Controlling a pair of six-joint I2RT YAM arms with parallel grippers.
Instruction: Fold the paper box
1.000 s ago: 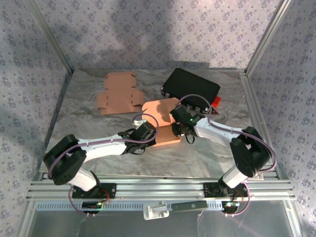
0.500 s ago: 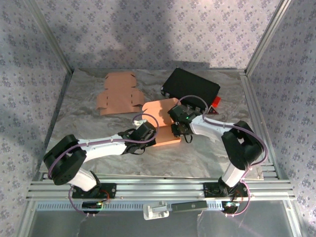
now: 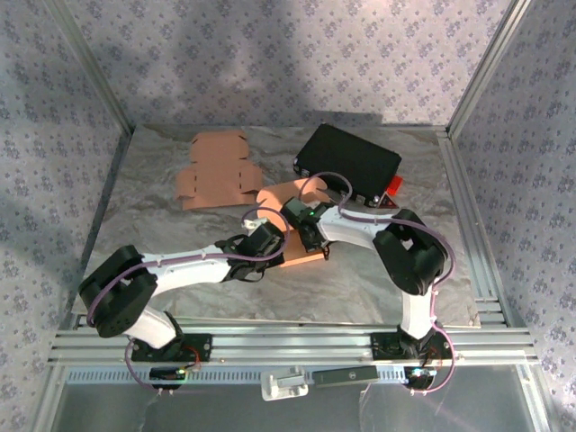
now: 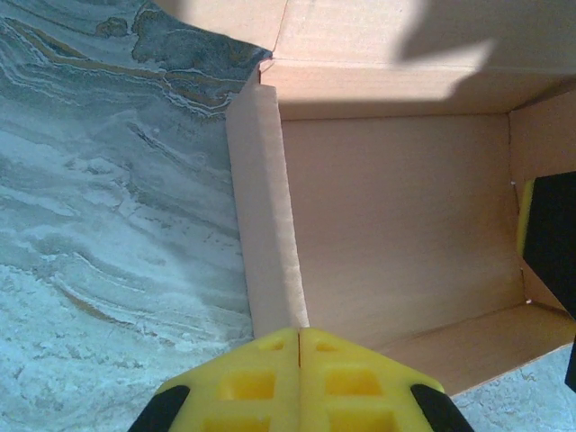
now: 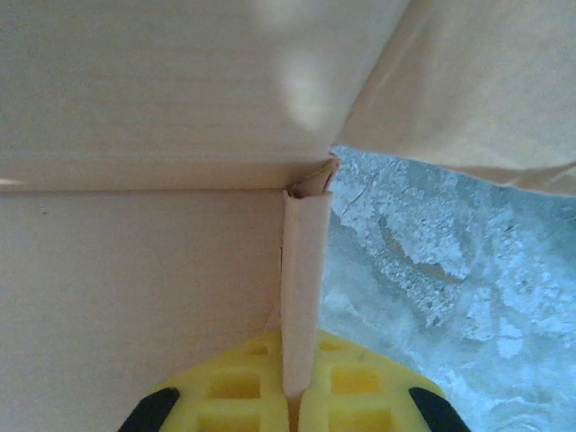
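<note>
1. In the top view, the left tool [image 3: 273,241] and the right tool [image 3: 306,238] met near the middle of the tabletop [image 3: 171,229]. Both were at the paper box [image 3: 277,195]. The left tool was at the box's 8 o'clock edge, and the right tool was just beside it toward 3 o'clock.
2. In the left wrist view, the left tool [image 4: 299,337] had its yellow fingers pressed fully together. Their tips met the near end of an upright side wall of the paper box [image 4: 396,225]. Whether that wall was pinched could not be told. The box's floor lay at 3 o'clock of the wall and bare tabletop [image 4: 108,207] at 9 o'clock.
3. In the right wrist view, the right tool [image 5: 301,355] was clamped narrowly on a thin upright wall of the paper box [image 5: 135,270]. That wall ran toward 12 o'clock to a corner.
4. Farther off, at 11 o'clock, a flat cardboard blank [image 3: 216,169] lay near the box's far left corner.
5. At 1 o'clock, a black case [image 3: 349,160] lay tilted, with a red piece [image 3: 393,186] at its 4 o'clock corner.
</note>
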